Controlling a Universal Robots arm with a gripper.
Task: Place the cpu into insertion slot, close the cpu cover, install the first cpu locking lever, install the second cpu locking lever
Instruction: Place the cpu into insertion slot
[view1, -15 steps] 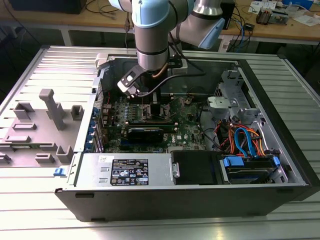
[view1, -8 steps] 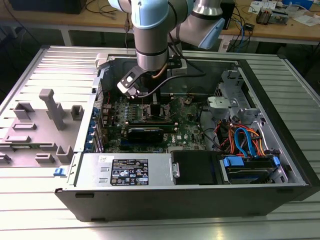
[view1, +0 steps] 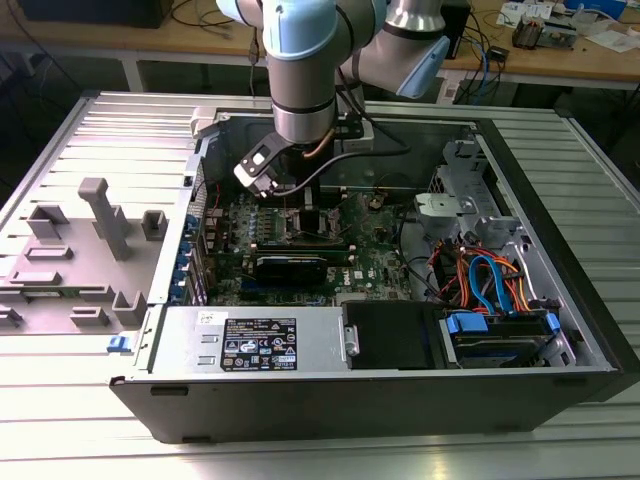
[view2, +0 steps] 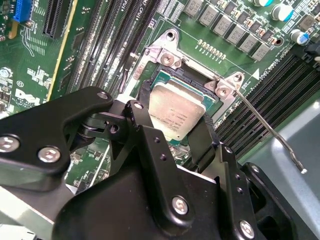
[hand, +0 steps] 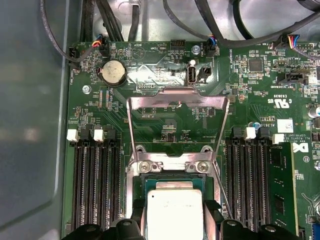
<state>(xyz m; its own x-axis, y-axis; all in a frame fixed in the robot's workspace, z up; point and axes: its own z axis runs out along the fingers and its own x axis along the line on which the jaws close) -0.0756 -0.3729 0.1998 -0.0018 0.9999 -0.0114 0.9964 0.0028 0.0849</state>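
End effector (view2: 174, 120) sits low inside the open computer case (view1: 400, 405), upper middle of the exterior view. Its fingers are closed part-way onto two opposite edges of the cpu (view2: 177, 107). Cpu lies level in or just over the socket (view2: 167, 52); cannot tell if fully seated. Cpu cover (hand: 150, 101) stands raised, and the wire lever (view2: 265, 125) is free. Judgement: chip is light, rigid, smooth-topped and likely slippery, with fragile contacts beneath. Best held by its side edges only, flat, gentle squeeze, no tilt. Case rests on slatted worktop (view1: 90, 430).
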